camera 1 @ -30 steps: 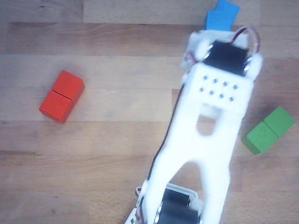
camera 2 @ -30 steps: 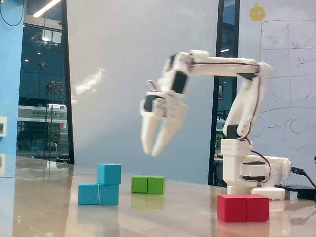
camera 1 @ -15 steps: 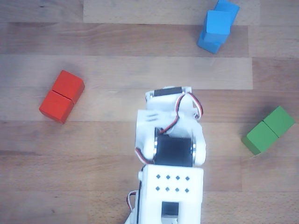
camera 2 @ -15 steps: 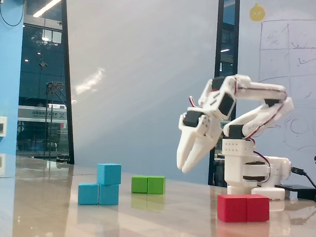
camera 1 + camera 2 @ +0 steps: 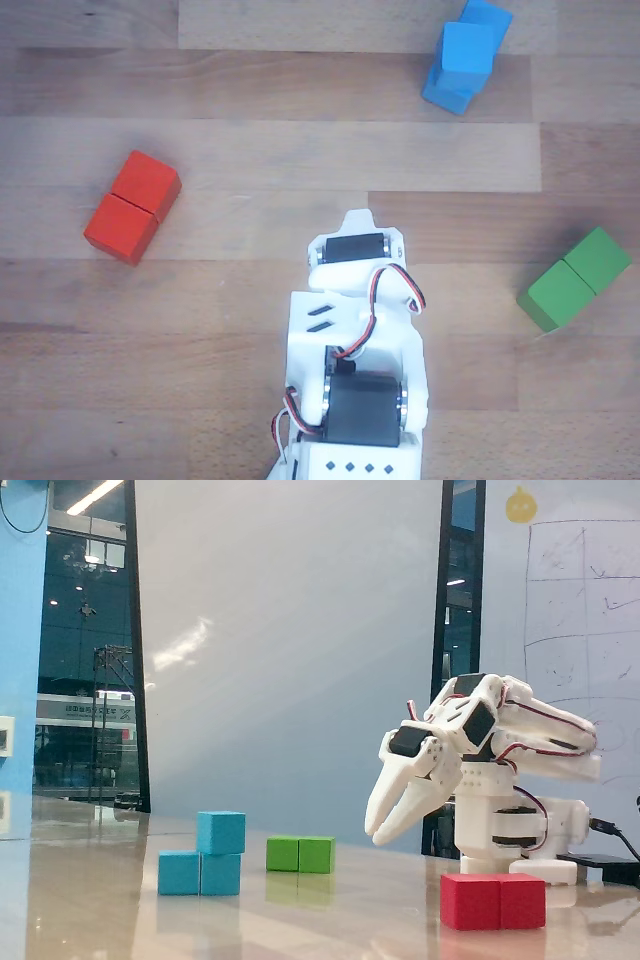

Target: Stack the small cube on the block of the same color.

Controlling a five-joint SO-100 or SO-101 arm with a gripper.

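Small light-blue matte cube [image 5: 469,46] sits on the elongated blue block [image 5: 451,88] near the wooden desk's [image 5: 220,180] far edge in the other view. In the fixed view, cube [image 5: 221,832] tops block [image 5: 199,873]; the white gripper [image 5: 378,834] hangs empty, fingers slightly apart.

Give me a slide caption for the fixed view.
Small cube stacked on blue block; empty gripper folded near the base.
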